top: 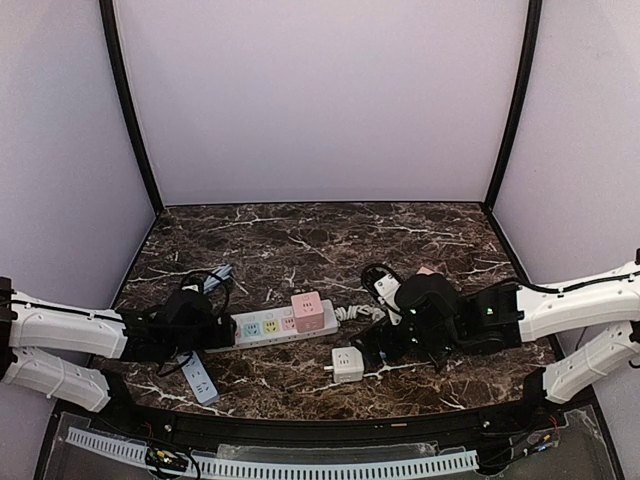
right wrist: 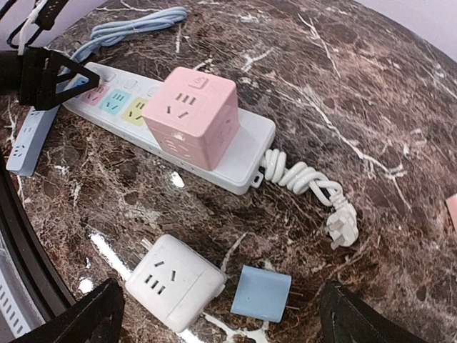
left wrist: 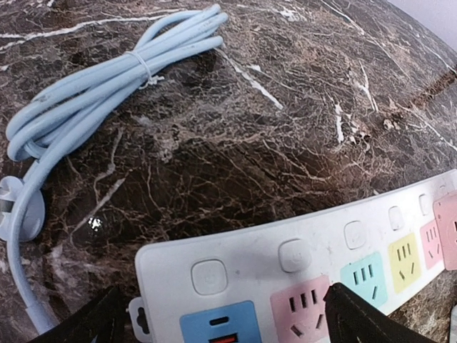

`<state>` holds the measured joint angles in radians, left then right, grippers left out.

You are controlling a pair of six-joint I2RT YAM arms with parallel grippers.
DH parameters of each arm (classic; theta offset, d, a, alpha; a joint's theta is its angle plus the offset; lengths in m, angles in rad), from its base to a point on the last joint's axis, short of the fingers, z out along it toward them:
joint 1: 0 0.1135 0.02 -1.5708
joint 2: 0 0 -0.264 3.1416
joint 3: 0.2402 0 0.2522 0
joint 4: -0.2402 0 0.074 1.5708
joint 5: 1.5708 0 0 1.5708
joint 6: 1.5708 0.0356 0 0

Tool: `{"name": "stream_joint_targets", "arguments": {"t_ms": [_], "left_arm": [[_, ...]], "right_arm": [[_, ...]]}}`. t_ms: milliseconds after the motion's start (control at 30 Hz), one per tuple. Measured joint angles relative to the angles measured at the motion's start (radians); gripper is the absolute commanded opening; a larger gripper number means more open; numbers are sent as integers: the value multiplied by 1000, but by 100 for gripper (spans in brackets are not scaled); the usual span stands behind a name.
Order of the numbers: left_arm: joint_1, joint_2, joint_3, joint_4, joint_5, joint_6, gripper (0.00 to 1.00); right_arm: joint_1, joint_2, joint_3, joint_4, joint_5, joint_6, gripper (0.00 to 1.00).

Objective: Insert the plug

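A small blue plug point(right wrist: 261, 293) with two prongs lies flat on the marble, between the open fingers of my right gripper point(right wrist: 221, 323), untouched. Left of it lies a white cube adapter point(right wrist: 175, 281), also seen from above point(top: 347, 363). A white power strip point(top: 272, 327) with pastel sockets carries a pink cube adapter point(top: 307, 311) near its right end. My left gripper point(left wrist: 225, 325) is open and hovers over the strip's left end point(left wrist: 285, 271), one finger point(left wrist: 364, 321) over the pink socket. From above, the right gripper point(top: 400, 335) hides the blue plug.
A bundled light-blue cable point(left wrist: 107, 78) lies behind the strip's left end. A blue power strip point(top: 200, 378) lies at the front left. The white strip's coiled cord and plug point(right wrist: 307, 182) trail off to its right. A pink object point(right wrist: 451, 211) shows at the right edge.
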<state>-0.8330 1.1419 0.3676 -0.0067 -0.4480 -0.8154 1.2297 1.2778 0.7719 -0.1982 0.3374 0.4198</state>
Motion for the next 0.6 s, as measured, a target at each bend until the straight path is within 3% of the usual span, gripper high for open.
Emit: {"name": "stream_joint_targets", "arguments": {"t_ms": [333,600], "left_arm": [[3,88,-3,98,71,-1,88],[4,167,0,227,100,-1,82]], "right_arm": [[-15,-75,-60,-94,109,114,99],[-105,-122,-106,-103,128,182,99]]}}
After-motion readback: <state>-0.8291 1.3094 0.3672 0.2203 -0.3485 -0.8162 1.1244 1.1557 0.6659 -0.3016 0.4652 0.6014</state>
